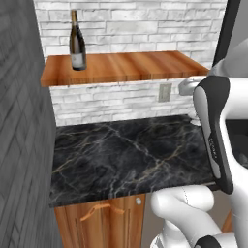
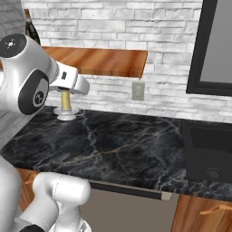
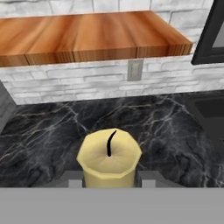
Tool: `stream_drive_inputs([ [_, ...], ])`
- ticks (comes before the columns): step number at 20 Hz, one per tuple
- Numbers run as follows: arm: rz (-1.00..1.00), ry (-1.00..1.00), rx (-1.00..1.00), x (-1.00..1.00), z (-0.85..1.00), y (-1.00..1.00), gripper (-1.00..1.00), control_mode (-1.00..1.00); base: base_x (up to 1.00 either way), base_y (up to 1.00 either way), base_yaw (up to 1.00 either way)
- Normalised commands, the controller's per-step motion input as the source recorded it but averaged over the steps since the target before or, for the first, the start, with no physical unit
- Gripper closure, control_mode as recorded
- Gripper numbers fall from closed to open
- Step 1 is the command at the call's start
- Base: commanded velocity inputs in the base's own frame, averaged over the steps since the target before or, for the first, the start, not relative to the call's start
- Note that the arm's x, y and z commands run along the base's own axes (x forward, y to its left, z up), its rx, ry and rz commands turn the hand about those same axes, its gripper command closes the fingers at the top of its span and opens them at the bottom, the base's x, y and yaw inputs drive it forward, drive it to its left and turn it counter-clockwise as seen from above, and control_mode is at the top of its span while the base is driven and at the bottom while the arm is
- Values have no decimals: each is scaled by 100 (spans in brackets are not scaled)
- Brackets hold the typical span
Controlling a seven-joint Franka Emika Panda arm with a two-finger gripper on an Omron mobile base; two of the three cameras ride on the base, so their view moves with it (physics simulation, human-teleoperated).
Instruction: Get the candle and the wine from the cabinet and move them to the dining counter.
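My gripper is shut on the candle, a yellowish-tan taper with a black wick, gripped at both sides in the hand view. In the right base view the candle hangs upright under the hand, its white saucer holder just over the back of the wall-side black marble counter; whether they touch I cannot tell. The wine stands upright at the left end of the cabinet, an orange-brown shelf, up and left of the gripper. The dining counter is out of view.
A wall outlet sits under the shelf. A dark framed panel hangs at the right above a black sink. A grey wall closes the left side. Wood base doors with curved handles lie below the counter.
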Motion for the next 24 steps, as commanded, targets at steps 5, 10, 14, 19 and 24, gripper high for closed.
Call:
stream_drive_inputs([
  [5,0,0,0,0,0,0,100,100,-75,-47,-35],
  [10,0,0,0,0,0,0,100,100,-41,-36,-79],
  [14,0,0,0,0,0,0,100,100,-4,-32,-92],
  [19,0,0,0,0,0,0,100,100,0,-26,-93],
  [24,0,0,0,0,0,0,100,100,0,-6,-97],
])
